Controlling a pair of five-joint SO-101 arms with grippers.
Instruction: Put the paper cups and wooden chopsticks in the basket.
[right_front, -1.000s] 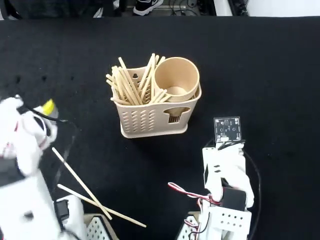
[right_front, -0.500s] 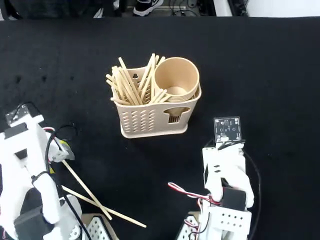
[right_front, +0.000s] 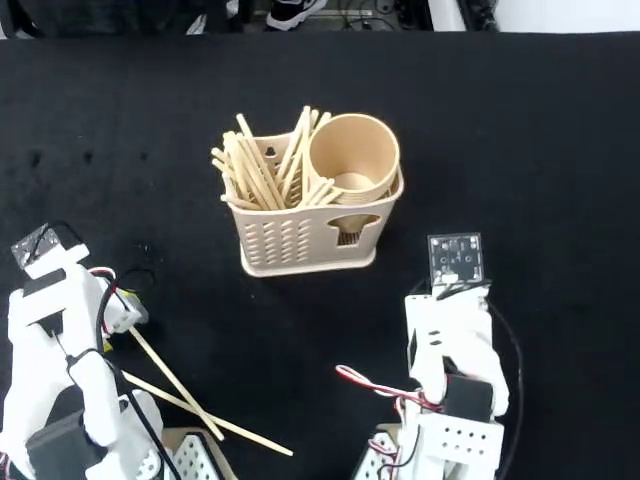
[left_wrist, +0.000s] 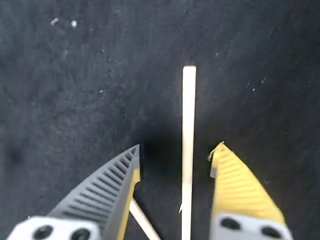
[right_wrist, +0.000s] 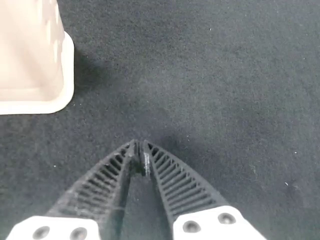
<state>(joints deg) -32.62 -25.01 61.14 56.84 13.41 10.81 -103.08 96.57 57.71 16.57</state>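
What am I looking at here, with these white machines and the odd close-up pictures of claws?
Two small white robot arms sit at a black table. One picture looks down from above; the other two come from a camera on each arm's wrist, showing its claw, called a gripper. In the middle stands a beige perforated plastic basket holding tan paper cups and wooden chopsticks. Two loose wooden chopsticks lie crossed near the left arm. The left gripper is open astride one; the right gripper is shut, holding nothing.
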